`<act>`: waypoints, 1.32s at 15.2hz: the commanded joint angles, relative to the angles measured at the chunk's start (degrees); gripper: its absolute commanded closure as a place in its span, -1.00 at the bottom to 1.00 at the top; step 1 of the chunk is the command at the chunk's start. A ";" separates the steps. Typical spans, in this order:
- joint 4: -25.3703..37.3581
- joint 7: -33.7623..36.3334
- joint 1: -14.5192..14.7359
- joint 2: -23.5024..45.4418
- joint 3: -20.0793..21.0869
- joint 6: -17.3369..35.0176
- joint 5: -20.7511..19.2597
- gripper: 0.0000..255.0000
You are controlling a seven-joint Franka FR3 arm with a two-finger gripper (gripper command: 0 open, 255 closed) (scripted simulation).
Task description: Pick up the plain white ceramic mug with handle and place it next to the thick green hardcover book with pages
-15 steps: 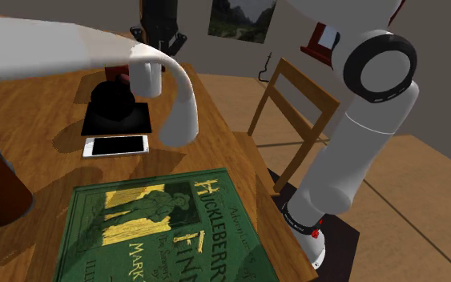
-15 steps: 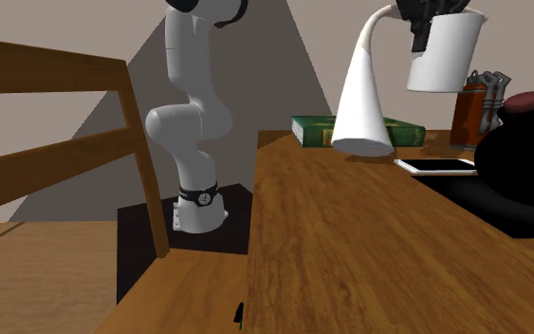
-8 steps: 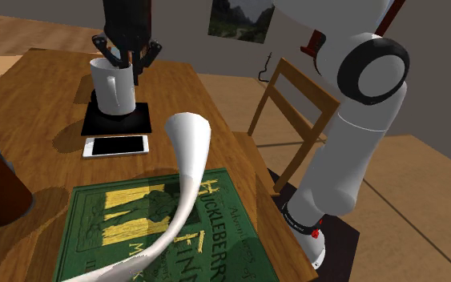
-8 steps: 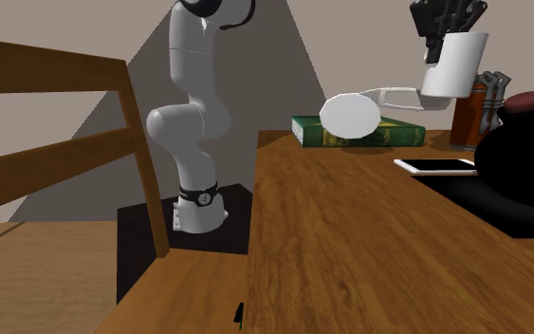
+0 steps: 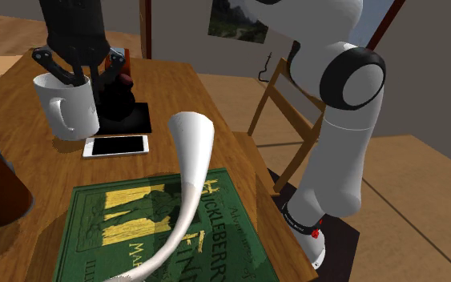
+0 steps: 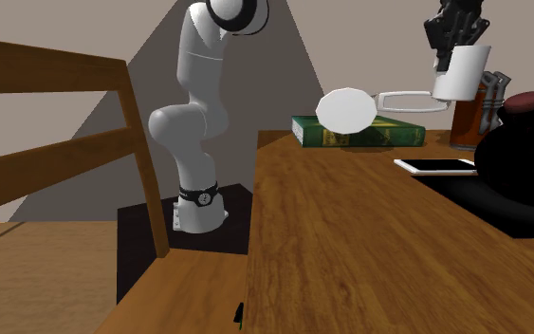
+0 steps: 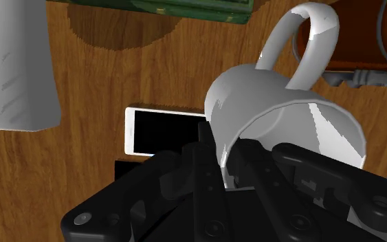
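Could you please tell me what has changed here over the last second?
The claw, shut on the white mug throughout, carried it towards the shoulder view's left, away from the black object. The white horn-shaped object toppled from upright and now leans over the green book. The book, the white phone and the black object stayed put.

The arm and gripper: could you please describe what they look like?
The arm is white, made of rounded links with dark ring-shaped joints; a black band with pale lettering circles its foot. The gripper is all black and blocky.
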 commanded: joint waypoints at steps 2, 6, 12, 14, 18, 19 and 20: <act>3.84 3.37 3.25 3.68 0.79 -0.30 -1.56 1.00; -2.37 3.09 2.21 1.67 0.76 3.96 -0.76 1.00; -9.92 2.76 1.19 -0.29 0.68 9.62 0.00 1.00; -12.10 2.67 0.95 -0.74 0.65 11.38 0.17 1.00; -16.09 2.53 0.57 -1.38 0.58 14.76 0.41 1.00; -17.02 2.50 0.49 -1.49 0.57 15.58 0.45 1.00; -17.92 2.48 0.42 -1.58 0.55 16.39 0.48 1.00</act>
